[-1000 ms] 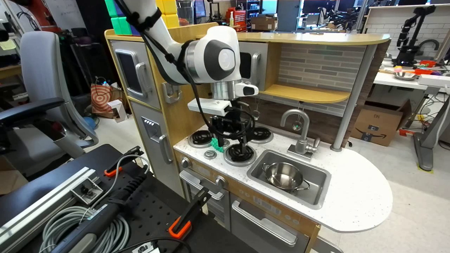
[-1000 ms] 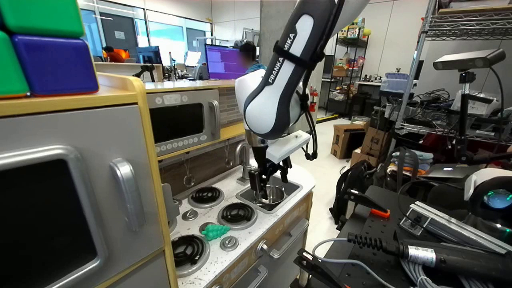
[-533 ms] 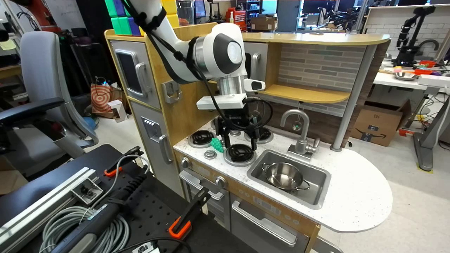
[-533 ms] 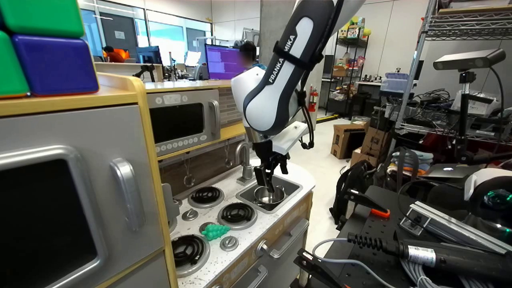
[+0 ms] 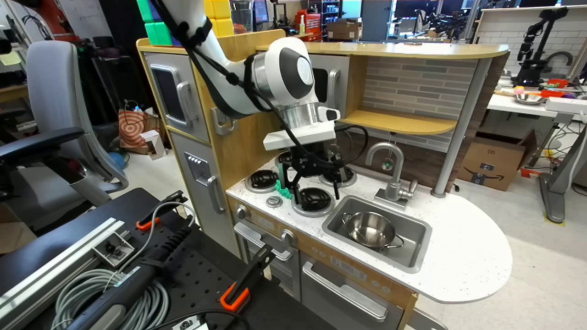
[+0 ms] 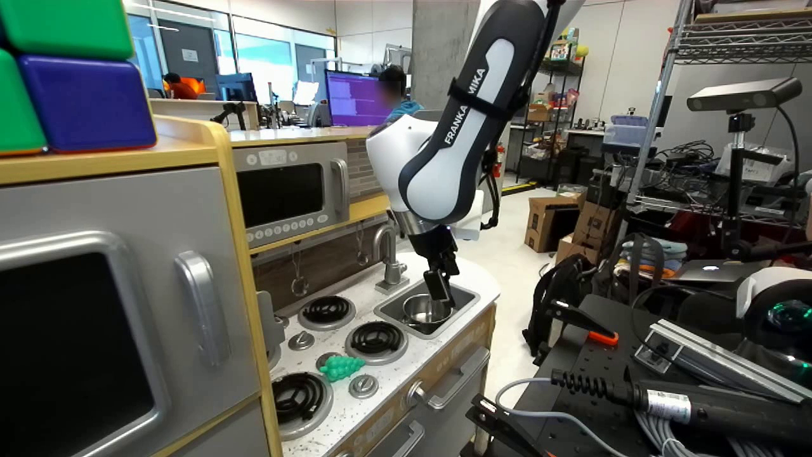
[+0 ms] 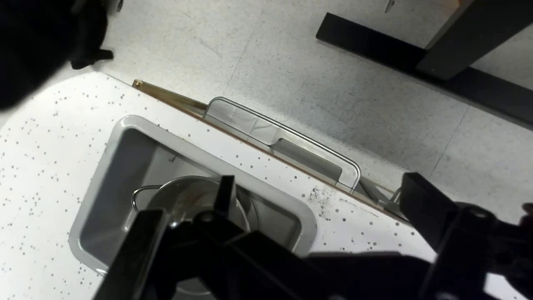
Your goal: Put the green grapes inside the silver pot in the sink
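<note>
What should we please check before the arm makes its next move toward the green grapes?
Gripper open: ok; its fingers are spread apart.
Grapes in sight: ok; they lie on the counter in both exterior views.
Gripper lined up over the grapes: not ok; the wrist view shows the sink and pot, no grapes.
Grapes free of the knob they partly hide in an exterior view: cannot tell; any contact is out of sight.
Pot ready in the sink: ok; it sits upright, open at the top.

Only the wrist view looks down into the sink (image 5: 418, 246).
</note>
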`<state>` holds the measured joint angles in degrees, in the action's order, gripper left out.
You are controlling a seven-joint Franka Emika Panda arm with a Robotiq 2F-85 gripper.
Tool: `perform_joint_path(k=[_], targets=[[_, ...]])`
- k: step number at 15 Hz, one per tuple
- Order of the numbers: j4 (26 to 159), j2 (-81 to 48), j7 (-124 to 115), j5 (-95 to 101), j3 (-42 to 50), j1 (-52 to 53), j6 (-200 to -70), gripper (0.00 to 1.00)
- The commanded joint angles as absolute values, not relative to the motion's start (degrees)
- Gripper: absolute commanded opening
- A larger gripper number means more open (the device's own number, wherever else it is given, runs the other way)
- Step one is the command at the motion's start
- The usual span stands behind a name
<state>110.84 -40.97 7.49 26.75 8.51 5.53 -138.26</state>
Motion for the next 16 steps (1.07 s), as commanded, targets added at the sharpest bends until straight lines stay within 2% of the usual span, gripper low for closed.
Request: perform_joint_path(k=[1,4,12,16], targets=[[113.12,-38.27,14.53,32.45,7.69,4.6,-139.87,1.0],[115.2,-37.72,17.53,34.39,5.59,3.76,-146.78,1.0],[121.69,-40.11,13.29,29.78,3.68,2.86,-178.13,1.0],[121.05,-42.11,15.06,25.63,2.13,1.57,-182.53,1.0]])
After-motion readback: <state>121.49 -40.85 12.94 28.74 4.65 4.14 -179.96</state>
